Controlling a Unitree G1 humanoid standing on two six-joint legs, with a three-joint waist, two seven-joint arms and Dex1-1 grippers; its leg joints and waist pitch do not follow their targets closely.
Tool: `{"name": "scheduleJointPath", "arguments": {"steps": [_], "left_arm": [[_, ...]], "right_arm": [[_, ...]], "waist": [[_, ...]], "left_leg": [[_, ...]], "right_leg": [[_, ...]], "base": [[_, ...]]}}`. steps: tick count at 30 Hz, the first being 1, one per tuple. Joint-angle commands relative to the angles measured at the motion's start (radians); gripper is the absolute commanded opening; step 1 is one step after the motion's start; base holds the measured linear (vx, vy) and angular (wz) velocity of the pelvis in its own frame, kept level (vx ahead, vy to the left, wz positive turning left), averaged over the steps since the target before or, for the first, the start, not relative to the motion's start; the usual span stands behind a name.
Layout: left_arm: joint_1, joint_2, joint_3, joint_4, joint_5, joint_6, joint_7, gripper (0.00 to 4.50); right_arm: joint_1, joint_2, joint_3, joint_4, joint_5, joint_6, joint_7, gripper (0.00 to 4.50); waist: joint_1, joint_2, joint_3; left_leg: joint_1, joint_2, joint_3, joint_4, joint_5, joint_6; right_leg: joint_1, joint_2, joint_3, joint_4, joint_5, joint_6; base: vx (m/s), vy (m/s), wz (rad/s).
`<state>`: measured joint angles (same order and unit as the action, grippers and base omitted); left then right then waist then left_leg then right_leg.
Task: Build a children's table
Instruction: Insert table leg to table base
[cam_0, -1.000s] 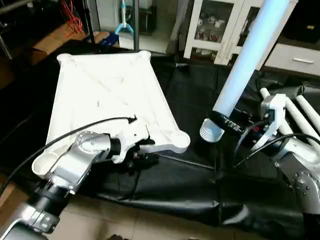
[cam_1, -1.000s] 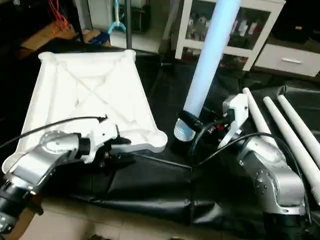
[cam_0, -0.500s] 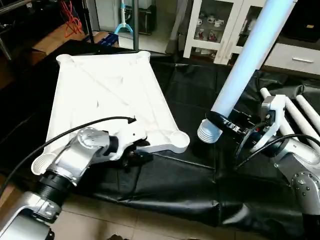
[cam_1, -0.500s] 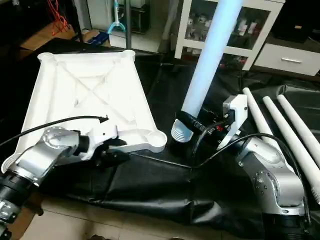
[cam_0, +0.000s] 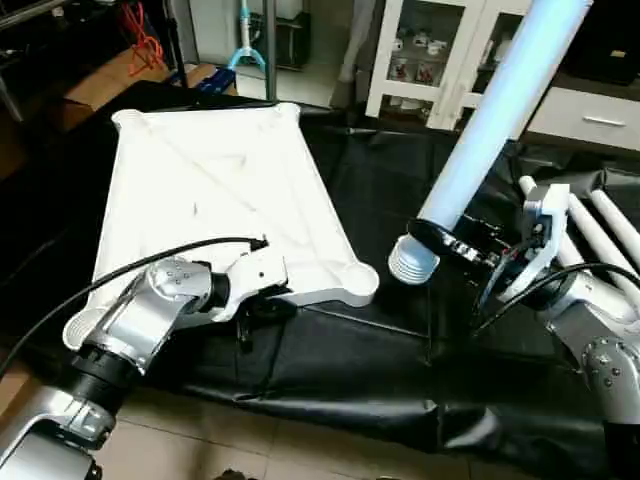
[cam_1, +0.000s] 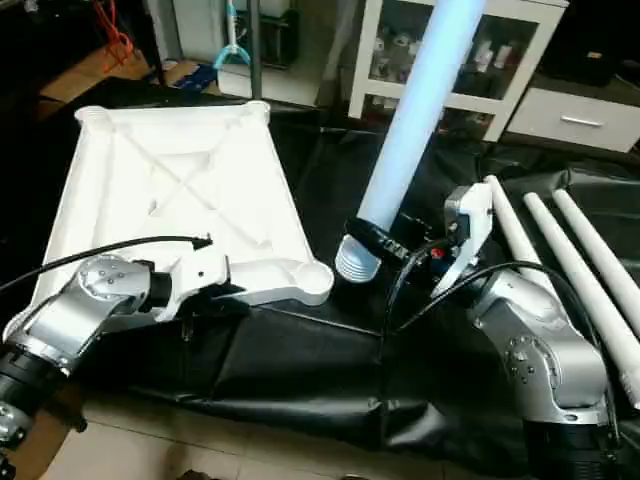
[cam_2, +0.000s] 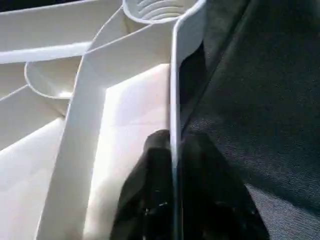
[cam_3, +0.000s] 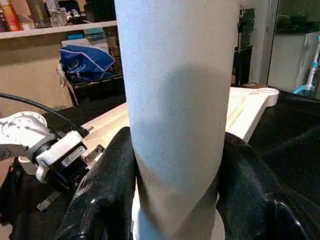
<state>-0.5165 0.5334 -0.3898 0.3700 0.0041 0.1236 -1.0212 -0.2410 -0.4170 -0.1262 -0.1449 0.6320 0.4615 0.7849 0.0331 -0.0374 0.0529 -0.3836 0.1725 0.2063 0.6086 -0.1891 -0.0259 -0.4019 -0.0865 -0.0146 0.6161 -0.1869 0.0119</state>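
The white table top (cam_0: 210, 190) lies underside up on the black sheet, its X ribs and round corner sockets showing. My left gripper (cam_0: 262, 305) is at its near edge; in the left wrist view the black fingers (cam_2: 150, 200) pinch the thin rim wall (cam_2: 175, 90) from both sides. A long white leg (cam_0: 490, 120) stands tilted with my right gripper (cam_0: 455, 243) shut on it; black fingers (cam_3: 105, 190) wrap its tube. Its threaded end (cam_0: 410, 260) hangs just right of the near right corner socket (cam_0: 358, 277), apart from it.
Spare white legs (cam_1: 560, 260) lie on the black sheet (cam_0: 350, 360) at the right, behind my right arm. A white glass-door cabinet (cam_0: 440, 50) stands at the back. Bare floor runs along the sheet's near edge.
My left gripper's fingers have closed onto the table top's rim. The right arm has carried the leg's threaded end slightly left, nearer the corner socket.
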Motion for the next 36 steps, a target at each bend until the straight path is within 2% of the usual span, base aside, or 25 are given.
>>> {"name": "scheduleJointPath", "arguments": {"steps": [1,2,3,4,6,8,9,10,11,14,16,18,19,21,22,24,25,26,27,29,31,33,35,36], "left_arm": [[0.029,-0.016,-0.035,0.006,0.018,-0.013,-0.017,0.26],[0.041,-0.026,-0.037,-0.007,0.011,-0.018,-0.024,0.21],[0.056,-0.038,-0.039,-0.023,0.000,-0.022,-0.031,0.14],[0.068,-0.048,-0.039,-0.044,-0.015,-0.024,-0.037,0.08],[0.086,-0.067,-0.040,-0.085,-0.044,-0.018,-0.049,0.03],[0.097,-0.081,-0.042,-0.113,-0.062,-0.020,-0.059,0.03],[0.101,-0.090,-0.043,-0.127,-0.071,-0.019,-0.062,0.03],[0.101,-0.090,-0.043,-0.127,-0.071,-0.019,-0.062,0.03],[0.098,-0.106,-0.044,-0.124,-0.063,-0.023,-0.053,0.03],[0.083,-0.115,-0.052,-0.069,0.014,-0.059,-0.003,0.03],[0.080,-0.111,-0.050,-0.054,0.041,-0.061,0.019,0.03],[0.083,-0.099,-0.049,-0.056,0.057,-0.037,0.035,0.03],[0.084,-0.097,-0.048,-0.057,0.059,-0.036,0.037,0.03],[0.087,-0.088,-0.045,-0.063,0.071,-0.022,0.046,0.03],[0.089,-0.084,-0.040,-0.062,0.078,-0.016,0.056,0.03],[0.090,-0.080,-0.033,-0.054,0.084,-0.019,0.067,0.03],[0.091,-0.076,-0.029,-0.048,0.088,-0.025,0.069,0.03],[0.091,-0.076,-0.029,-0.048,0.088,-0.025,0.069,0.03],[0.096,-0.075,-0.022,-0.051,0.086,-0.025,0.068,0.03],[0.110,-0.067,-0.012,-0.065,0.072,-0.023,0.054,0.03],[0.114,-0.063,-0.010,-0.072,0.068,-0.019,0.052,0.03],[0.117,-0.062,-0.008,-0.078,0.064,-0.014,0.048,0.03],[0.119,-0.063,-0.006,-0.082,0.059,-0.012,0.046,0.03],[0.120,-0.064,-0.005,-0.088,0.052,-0.009,0.041,0.03]], "right_arm": [[-0.004,-0.001,-0.019,-0.010,0.011,0.008,-0.014,1.91],[-0.004,0.002,-0.020,0.011,0.006,0.010,-0.021,1.91],[-0.005,0.007,-0.023,0.039,0.002,0.010,-0.028,1.91],[-0.009,0.015,-0.025,0.071,-0.003,0.004,-0.034,1.91],[-0.025,0.032,-0.014,0.149,-0.045,-0.049,-0.039,1.91],[-0.040,0.048,0.003,0.199,-0.076,-0.091,-0.035,1.91],[-0.050,0.060,0.013,0.220,-0.080,-0.105,-0.023,1.91],[-0.050,0.060,0.013,0.220,-0.080,-0.105,-0.023,1.91],[-0.077,0.067,0.034,0.267,-0.075,-0.103,0.017,1.91],[-0.125,0.062,0.059,0.350,-0.066,-0.078,0.089,1.91],[-0.141,0.059,0.054,0.371,-0.038,-0.038,0.129,1.91],[-0.148,0.059,0.026,0.380,0.024,0.004,0.185,1.91],[-0.148,0.056,0.027,0.380,0.027,0.010,0.191,1.91],[-0.141,0.029,0.038,0.371,0.045,0.059,0.229,1.91],[-0.134,0.010,0.039,0.366,0.061,0.094,0.250,1.91],[-0.124,-0.005,0.033,0.353,0.080,0.122,0.265,1.91],[-0.116,-0.015,0.027,0.344,0.092,0.138,0.275,1.91],[-0.116,-0.015,0.027,0.344,0.092,0.138,0.275,1.91],[-0.108,-0.022,0.018,0.339,0.097,0.144,0.280,1.91],[-0.093,-0.027,-0.001,0.338,0.083,0.125,0.264,1.91],[-0.088,-0.028,-0.006,0.339,0.078,0.121,0.256,1.91],[-0.082,-0.034,-0.003,0.336,0.069,0.117,0.258,1.91],[-0.077,-0.039,-0.001,0.337,0.060,0.110,0.255,1.91],[-0.072,-0.045,0.004,0.346,0.034,0.079,0.249,1.91]], "waist": [[-0.002,0.014,-0.070],[-0.001,0.013,-0.070],[0.000,0.022,-0.070],[-0.002,0.018,-0.070],[-0.003,0.033,-0.071],[-0.005,0.028,-0.070],[-0.004,0.033,-0.070],[-0.004,0.033,-0.070],[-0.005,0.037,-0.070],[-0.009,0.040,-0.069],[-0.009,0.034,-0.069],[-0.010,0.029,-0.072],[-0.008,0.034,-0.072],[-0.009,0.021,-0.072],[-0.009,0.019,-0.072],[-0.008,0.022,-0.069],[-0.009,0.018,-0.069],[-0.010,0.018,-0.068],[-0.015,0.009,-0.067],[-0.021,0.006,-0.063],[-0.030,0.004,-0.063],[-0.036,0.001,-0.061],[-0.041,-0.002,-0.057],[-0.041,-0.002,-0.057]], "left_leg": [[0.031,0.051,-0.023,-0.074,-0.178,0.002],[0.031,0.051,-0.024,-0.074,-0.177,0.002],[0.032,0.051,-0.024,-0.075,-0.178,-0.001],[0.031,0.052,-0.024,-0.075,-0.181,-0.001],[0.034,0.051,-0.024,-0.075,-0.216,-0.010],[0.032,0.049,-0.023,-0.075,-0.238,-0.011],[0.034,0.048,-0.021,-0.074,-0.248,-0.007],[0.030,0.048,-0.022,-0.075,-0.243,-0.002],[0.030,0.049,-0.023,-0.075,-0.244,0.004],[0.026,0.049,-0.024,-0.074,-0.240,0.013],[0.027,0.050,-0.022,-0.073,-0.234,0.018],[0.022,0.050,-0.025,-0.073,-0.216,0.030],[0.022,0.051,-0.024,-0.073,-0.206,0.035],[0.020,0.051,-0.023,-0.072,-0.190,0.044],[0.023,0.052,-0.022,-0.072,-0.190,0.047],[0.023,0.052,-0.022,-0.073,-0.200,0.044],[0.022,0.052,-0.023,-0.073,-0.213,0.039],[0.022,0.052,-0.023,-0.074,-0.220,0.036],[0.019,0.052,-0.024,-0.076,-0.234,0.029],[0.021,0.053,-0.026,-0.079,-0.262,0.013],[0.020,0.053,-0.029,-0.081,-0.287,0.003],[0.018,0.052,-0.031,-0.082,-0.300,0.000],[0.020,0.052,-0.030,-0.081,-0.326,-0.002],[0.021,0.052,-0.031,-0.081,-0.331,-0.004]], "right_leg": [[0.033,-0.042,0.024,-0.061,-0.093,-0.235],[0.033,-0.042,0.024,-0.060,-0.091,-0.236],[0.032,-0.041,0.024,-0.061,-0.085,-0.238],[0.033,-0.042,0.023,-0.062,-0.084,-0.242],[0.031,-0.044,0.023,-0.066,-0.114,-0.247],[0.031,-0.043,0.024,-0.074,-0.162,-0.240],[0.028,-0.044,0.025,-0.077,-0.188,-0.234],[0.031,-0.045,0.024,-0.078,-0.208,-0.227],[0.030,-0.044,0.024,-0.077,-0.225,-0.221],[0.031,-0.046,0.024,-0.082,-0.256,-0.212],[0.030,-0.045,0.025,-0.084,-0.267,-0.202],[0.036,-0.047,0.023,-0.079,-0.252,-0.206],[0.033,-0.047,0.022,-0.079,-0.247,-0.206],[0.034,-0.046,0.021,-0.077,-0.242,-0.208],[0.032,-0.047,0.021,-0.078,-0.248,-0.209],[0.030,-0.047,0.021,-0.081,-0.273,-0.205],[0.029,-0.048,0.021,-0.082,-0.294,-0.197],[0.029,-0.049,0.022,-0.084,-0.306,-0.192],[0.028,-0.048,0.021,-0.087,-0.331,-0.182],[0.020,-0.048,0.021,-0.091,-0.367,-0.169],[0.020,-0.049,0.020,-0.092,-0.389,-0.165],[0.020,-0.049,0.020,-0.094,-0.408,-0.159],[0.013,-0.050,0.021,-0.101,-0.452,-0.147],[0.012,-0.051,0.022,-0.102,-0.462,-0.144]], "base": [[0.000,0.000,0.00],[0.000,0.000,0.00],[0.000,0.000,0.00],[0.000,0.000,0.00],[0.000,0.000,0.00],[0.000,0.000,0.00],[0.000,0.000,0.00],[0.000,0.000,0.00],[0.000,0.000,0.00],[0.000,0.000,0.00],[0.000,0.000,0.00],[0.000,0.000,0.00],[0.000,0.000,0.00],[0.000,0.000,0.00],[0.000,0.000,0.00],[0.000,0.000,0.00],[0.000,0.000,0.00],[0.000,0.000,0.00],[0.000,0.000,0.00],[0.000,0.000,0.00],[0.000,0.000,0.00],[0.000,0.000,0.00],[0.000,0.000,0.00],[0.000,0.000,0.00]]}}
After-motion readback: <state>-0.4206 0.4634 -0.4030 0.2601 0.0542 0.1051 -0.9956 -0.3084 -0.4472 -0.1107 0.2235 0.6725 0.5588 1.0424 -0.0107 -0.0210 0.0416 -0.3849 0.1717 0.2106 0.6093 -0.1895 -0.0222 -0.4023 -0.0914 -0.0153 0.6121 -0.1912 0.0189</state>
